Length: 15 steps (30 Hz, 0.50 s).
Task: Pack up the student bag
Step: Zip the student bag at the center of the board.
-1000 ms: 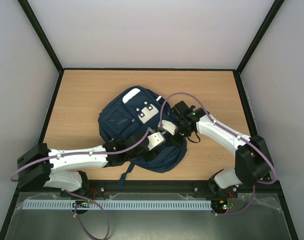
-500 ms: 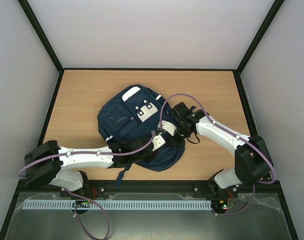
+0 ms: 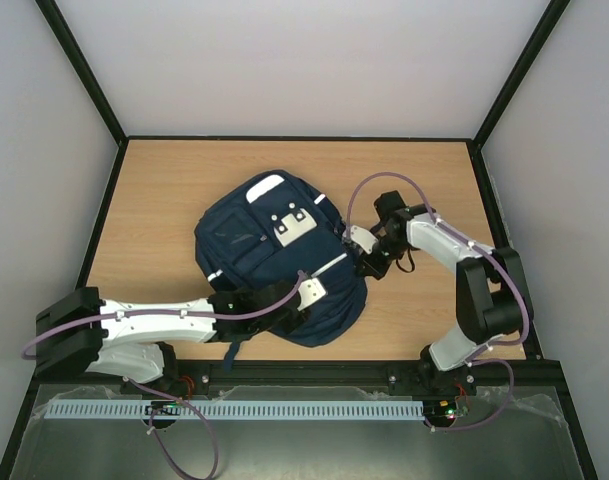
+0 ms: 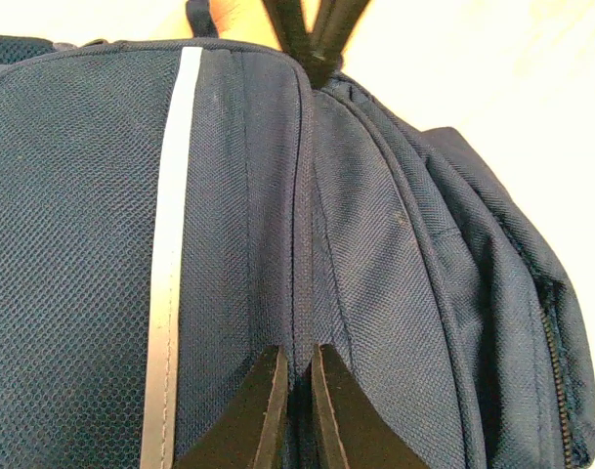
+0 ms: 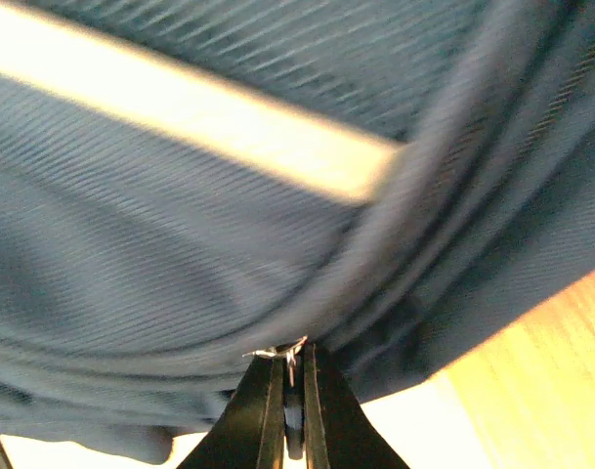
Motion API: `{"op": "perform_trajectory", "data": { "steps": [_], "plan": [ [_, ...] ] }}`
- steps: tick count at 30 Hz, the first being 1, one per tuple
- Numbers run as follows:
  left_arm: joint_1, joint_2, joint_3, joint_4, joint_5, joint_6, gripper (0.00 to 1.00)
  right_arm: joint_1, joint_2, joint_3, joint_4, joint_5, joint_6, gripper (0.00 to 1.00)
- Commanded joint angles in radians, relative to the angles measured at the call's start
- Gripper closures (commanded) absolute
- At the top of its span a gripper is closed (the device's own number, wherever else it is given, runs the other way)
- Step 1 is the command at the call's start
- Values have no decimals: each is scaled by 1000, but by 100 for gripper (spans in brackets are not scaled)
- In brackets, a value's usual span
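The student bag [image 3: 264,250], navy blue with white stripes and grey-white patches, lies flat in the middle of the wooden table [image 3: 164,190]. My left gripper [image 3: 322,287] rests on the bag's near right part. In the left wrist view my left gripper [image 4: 297,357] is shut on a ridge of the bag's fabric [image 4: 102,244] at a seam beside a white stripe [image 4: 165,244]. My right gripper [image 3: 369,262] is at the bag's right edge. In the right wrist view my right gripper [image 5: 292,357] is shut on a small metal zipper pull [image 5: 289,354] under the bag's fabric [image 5: 180,215].
A dark strap [image 3: 234,350] of the bag trails toward the table's near edge. Black frame rails [image 3: 489,200] and pale walls close in the table on three sides. The right gripper's dark fingers [image 4: 307,34] show at the top of the left wrist view.
My left gripper has shut on the bag's fabric. My right gripper has drawn to the right along the bag's edge, its arm folding closer. The bag has stayed in about the same place.
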Motion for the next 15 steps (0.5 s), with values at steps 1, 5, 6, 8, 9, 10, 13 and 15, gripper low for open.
{"op": "perform_trajectory", "data": {
  "steps": [1,5,6,8,9,10,13,15],
  "plan": [
    [-55,-64,-12,-48,36,40,98,-45,80,72,-40,96,-67,99],
    [-100,-85,-11,-88,35,47,98,-45,148,138,-30,117,-81,99],
    [-106,-90,-14,-94,33,49,98,-47,166,159,-34,113,-83,99],
    [-113,-100,-21,-99,30,50,98,-46,194,199,-35,103,-80,99],
    [-114,-106,-25,-99,30,51,98,-45,204,218,-37,95,-80,99],
    [-113,-110,-28,-98,28,52,98,-45,212,233,-37,90,-78,99],
    [-114,-122,-34,-95,18,54,98,-44,230,270,-36,80,-72,97],
    [-114,-128,-37,-91,16,54,98,-44,238,283,-31,83,-63,96]
  ]
}}
